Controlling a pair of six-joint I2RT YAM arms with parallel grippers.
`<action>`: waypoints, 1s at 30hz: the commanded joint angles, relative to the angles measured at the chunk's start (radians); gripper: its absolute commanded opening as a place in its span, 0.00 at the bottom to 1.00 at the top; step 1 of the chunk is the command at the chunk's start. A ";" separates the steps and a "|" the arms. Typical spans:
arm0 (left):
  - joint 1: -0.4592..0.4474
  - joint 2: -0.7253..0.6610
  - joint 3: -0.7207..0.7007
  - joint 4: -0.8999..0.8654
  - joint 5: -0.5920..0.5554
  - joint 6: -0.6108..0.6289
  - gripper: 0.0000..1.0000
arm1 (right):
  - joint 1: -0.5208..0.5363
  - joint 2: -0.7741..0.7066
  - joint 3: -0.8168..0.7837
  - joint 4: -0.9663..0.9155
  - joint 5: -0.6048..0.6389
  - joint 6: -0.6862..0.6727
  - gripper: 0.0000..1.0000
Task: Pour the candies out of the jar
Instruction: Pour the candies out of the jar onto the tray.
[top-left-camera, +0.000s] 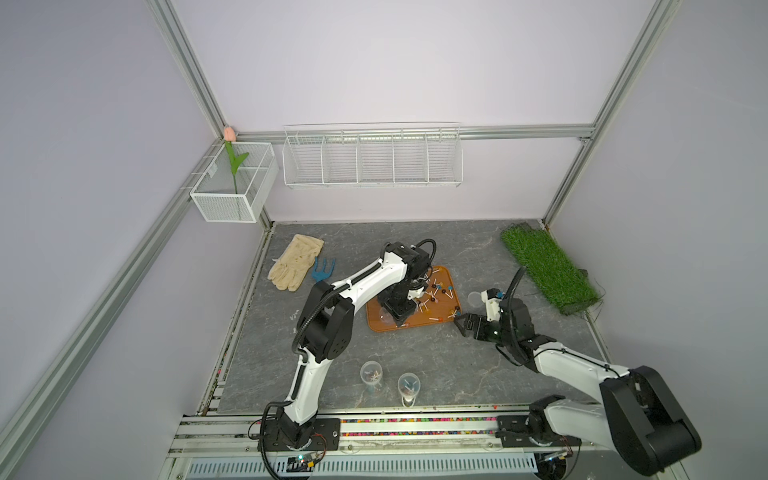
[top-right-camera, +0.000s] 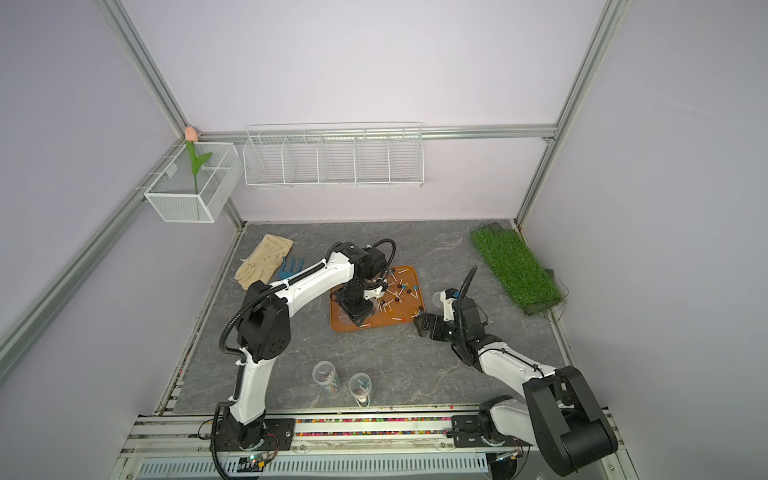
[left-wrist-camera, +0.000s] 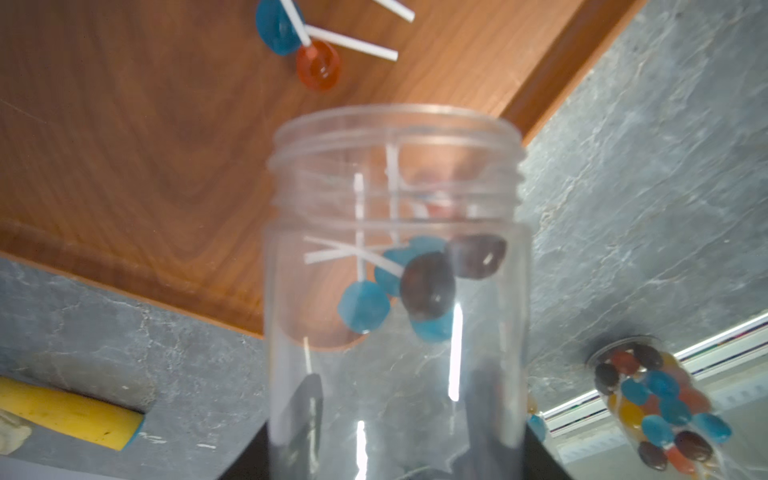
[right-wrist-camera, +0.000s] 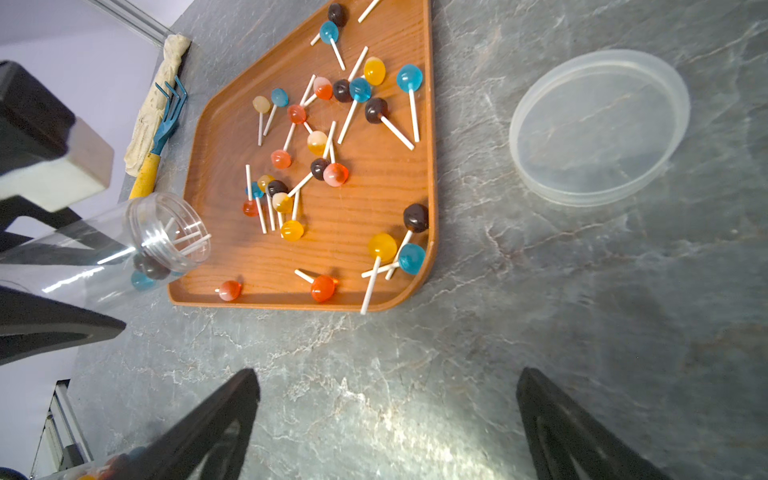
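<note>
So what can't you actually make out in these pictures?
Left gripper: fingers hidden under its own wrist in both top views.
Candies left in the jar: blurred in the left wrist view, uncountable.
Rake handle: cut off by that view's edge.
Second jar: likewise cut off.

top views: high over the robot's side, tilted down, far, both take in the whole worktop (top-left-camera: 415, 353) | left wrist: very near, looks along the jar (left-wrist-camera: 374, 374) onto the tray (left-wrist-camera: 124, 124) | right wrist: low, near, faces tray and lid (right-wrist-camera: 598, 124) | shared: tray in all views
</note>
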 joint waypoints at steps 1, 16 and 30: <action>-0.002 0.006 0.035 -0.046 -0.073 -0.059 0.44 | 0.009 -0.004 0.004 -0.014 0.006 0.007 1.00; -0.194 -0.013 -0.154 0.163 -1.103 0.166 0.38 | 0.021 0.015 0.013 -0.014 0.015 0.007 1.00; -0.236 -0.053 -0.250 0.258 -1.087 0.288 0.42 | 0.028 0.036 0.017 -0.002 0.012 0.007 1.00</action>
